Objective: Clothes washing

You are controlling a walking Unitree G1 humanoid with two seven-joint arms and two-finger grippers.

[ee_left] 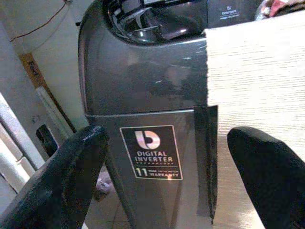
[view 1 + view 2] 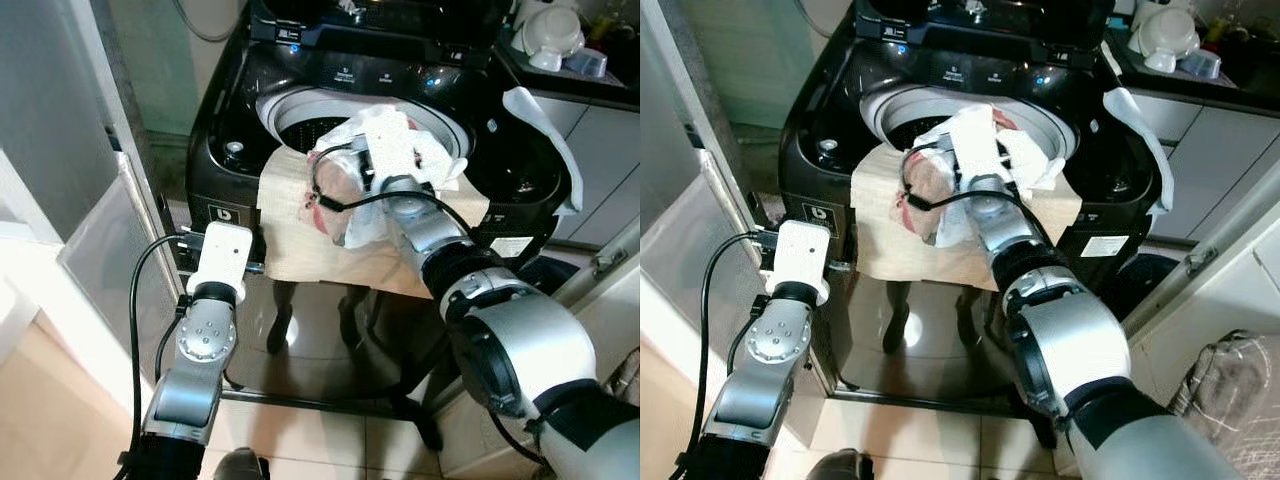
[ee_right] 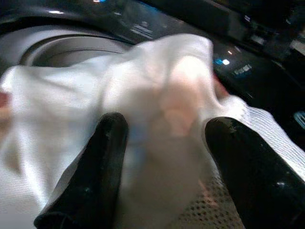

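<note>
White laundry bag (image 2: 395,150) bunched on the washer's front rim (image 2: 300,160), right gripper (image 3: 162,143) fingers apart around it; left gripper (image 1: 162,157) spread, empty, low. Risk: bag slides off the rim to the floor.

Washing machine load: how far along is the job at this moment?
Done: the washing machine lid is open, exposing the drum. In hand: the right end effector is open around a white mesh laundry bag bunched at the drum's front rim. The left end effector is open in front of the machine's front panel. Left: bag and beige cloth still lie outside the drum.
</note>
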